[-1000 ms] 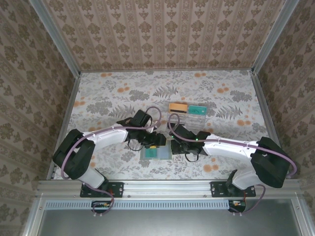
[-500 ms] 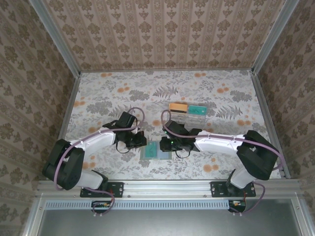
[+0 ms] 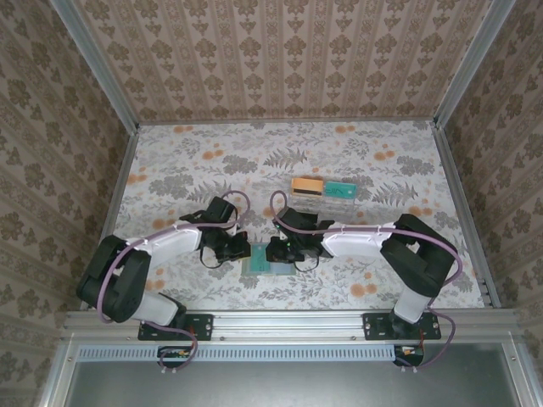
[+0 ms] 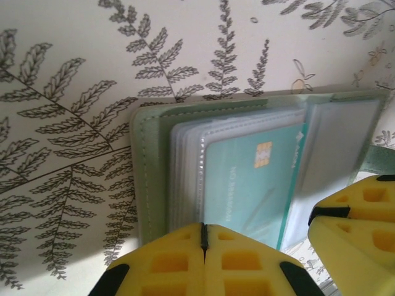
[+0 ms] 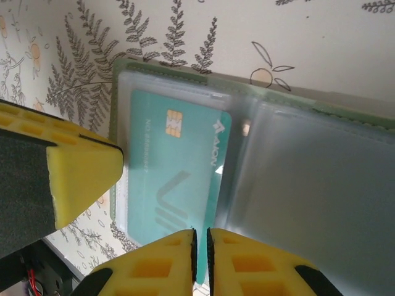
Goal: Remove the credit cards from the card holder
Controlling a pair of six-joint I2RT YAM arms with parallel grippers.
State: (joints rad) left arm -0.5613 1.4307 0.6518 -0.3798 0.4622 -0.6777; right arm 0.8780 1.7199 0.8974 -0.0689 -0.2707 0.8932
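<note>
1. Card holder [image 3: 259, 263] lay open at the table's near centre, teal card [image 5: 173, 179] sleeved inside.
2. Left gripper [image 4: 203, 243], jaws together, likely pinned its edge.
3. Right gripper [image 5: 200, 246], jaws nearly together, stood at the card's edge.

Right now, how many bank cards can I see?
3. One teal card sits in the open wallet's sleeve; an orange card and a second teal card lie on or in the clear tray behind it. More may hide in other sleeves.

Card holder [image 3: 263, 266] lies on table [image 3: 339, 161] between left claw [image 4: 203, 237] and right claw [image 5: 200, 239], credit card [image 5: 173, 179] inside.
</note>
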